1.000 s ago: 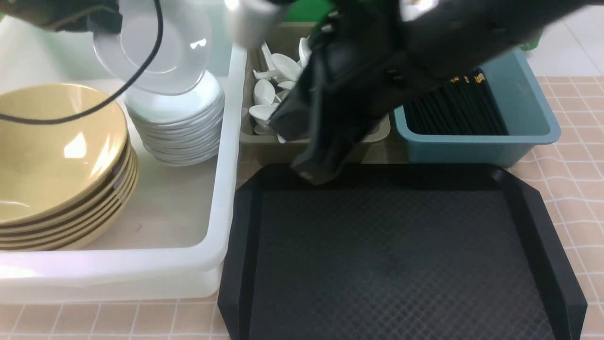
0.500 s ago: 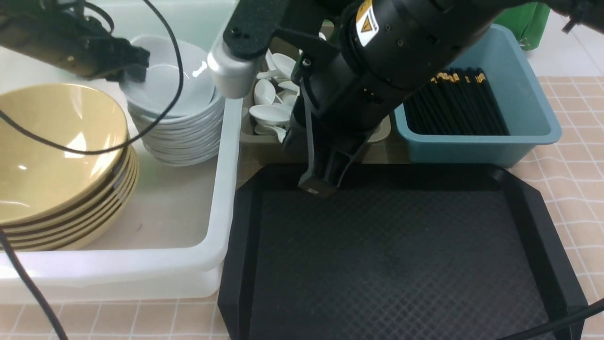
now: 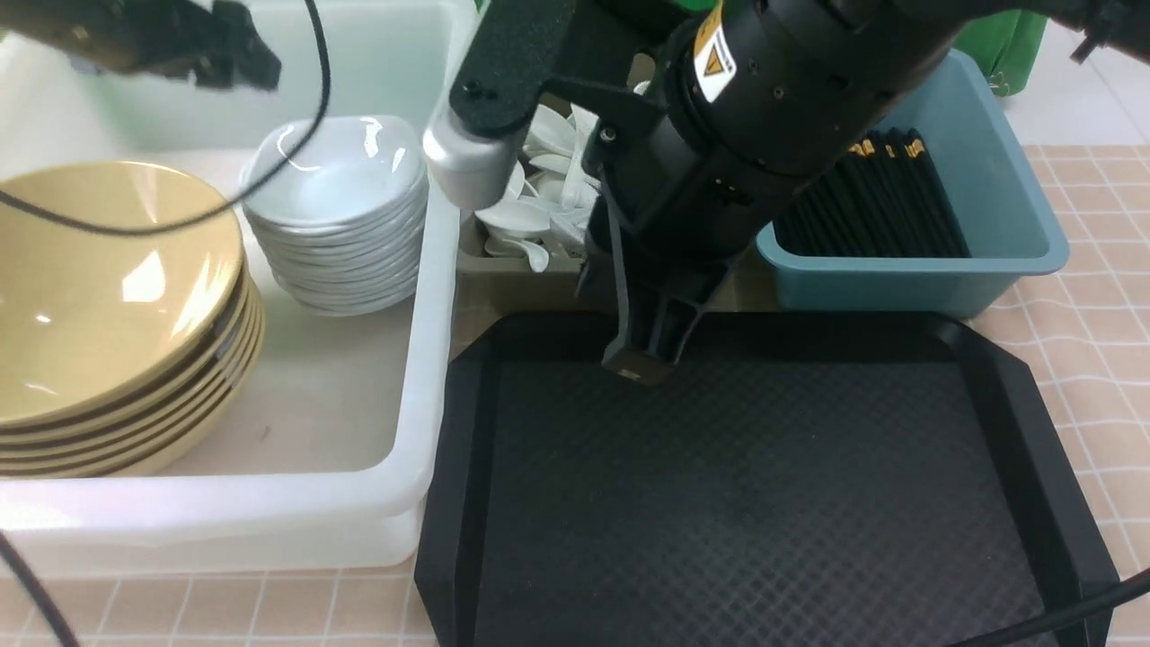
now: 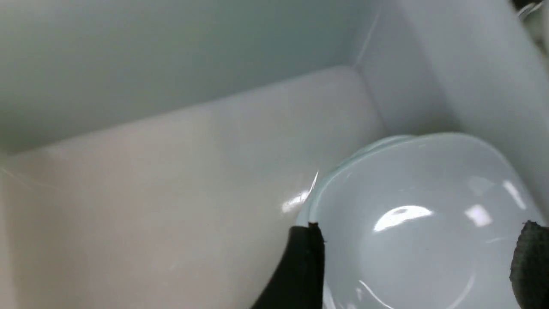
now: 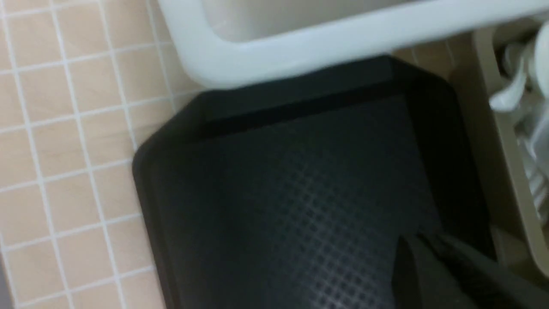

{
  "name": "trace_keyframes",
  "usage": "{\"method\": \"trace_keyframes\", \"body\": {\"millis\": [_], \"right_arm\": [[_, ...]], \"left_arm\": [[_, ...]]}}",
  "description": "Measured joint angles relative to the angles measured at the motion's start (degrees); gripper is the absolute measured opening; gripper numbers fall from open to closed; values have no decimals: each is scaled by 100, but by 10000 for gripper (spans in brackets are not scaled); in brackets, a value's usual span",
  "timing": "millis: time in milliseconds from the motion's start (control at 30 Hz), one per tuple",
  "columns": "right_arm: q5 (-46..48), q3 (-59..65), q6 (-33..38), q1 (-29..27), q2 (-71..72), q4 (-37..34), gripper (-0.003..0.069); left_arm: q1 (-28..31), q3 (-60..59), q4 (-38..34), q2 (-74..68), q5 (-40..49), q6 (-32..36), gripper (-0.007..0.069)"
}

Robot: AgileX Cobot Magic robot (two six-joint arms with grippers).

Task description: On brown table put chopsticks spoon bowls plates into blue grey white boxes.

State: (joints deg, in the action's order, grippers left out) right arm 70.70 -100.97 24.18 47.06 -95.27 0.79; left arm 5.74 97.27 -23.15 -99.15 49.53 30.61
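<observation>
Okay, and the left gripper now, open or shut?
Open: in the left wrist view, the left gripper's two fingertips stand wide apart, with the white dishes visible between them.

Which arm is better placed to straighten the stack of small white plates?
The left, I'd say: its open tool hovers over the plates, while the right tool is shut above the black tray.
</observation>
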Motion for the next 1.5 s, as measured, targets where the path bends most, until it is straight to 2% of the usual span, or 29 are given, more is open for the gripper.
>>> {"method": "trace_keyframes", "body": {"millis": [33, 167, 200, 233, 333, 433, 600, 633, 700, 867, 1033, 1267, 1500], "right_arm": [[17, 0, -24, 0, 0, 50, 50], [81, 8, -517, 0, 65, 532, 53], [81, 15, -532, 0, 73, 543, 54], [81, 85, -655, 0, 178, 597, 55], [19, 473, -830, 0, 537, 641, 55], [-304, 1133, -1073, 0, 1049, 646, 58], [-1189, 2283, -1542, 0, 2007, 660, 63], [-1740, 2850, -1667, 0, 2540, 656, 67], [-2025, 3073, -1679, 0, 2809, 656, 68], [-3739, 4561, -1685, 0, 4171, 661, 73], [-4987, 5277, -1685, 0, 4895, 661, 78], [-5457, 5461, -1685, 0, 5080, 674, 87], [-5457, 5484, -1687, 0, 5080, 674, 96]], "left_arm": [[0, 33, 18, 35, 32, -59, 533], [-205, 87, 557, 1026, 851, -855, 346], [-222, 72, 619, 1070, 886, -885, 335], [-395, -155, 865, 1452, 1161, -1093, 230], [-670, -819, 1287, 2014, 1405, -1263, 73], [-829, -1731, 1554, 2645, 1358, -1421, 5], [-855, -3199, 1650, 3823, 865, -1557, 2], [-855, -3923, 1658, 4514, 569, -1586, 2], [-855, -4274, 1658, 4873, 410, -1598, 2], [-855, -6113, 1669, 6911, -530, -1643, 2], [-855, -7165, 1670, 8394, -1352, -1647, 2], [-855, -7725, 1675, 9345, -2229, -1647, 2], [-855, -7829, 1675, 9442, -2213, -1647, 2]]}}
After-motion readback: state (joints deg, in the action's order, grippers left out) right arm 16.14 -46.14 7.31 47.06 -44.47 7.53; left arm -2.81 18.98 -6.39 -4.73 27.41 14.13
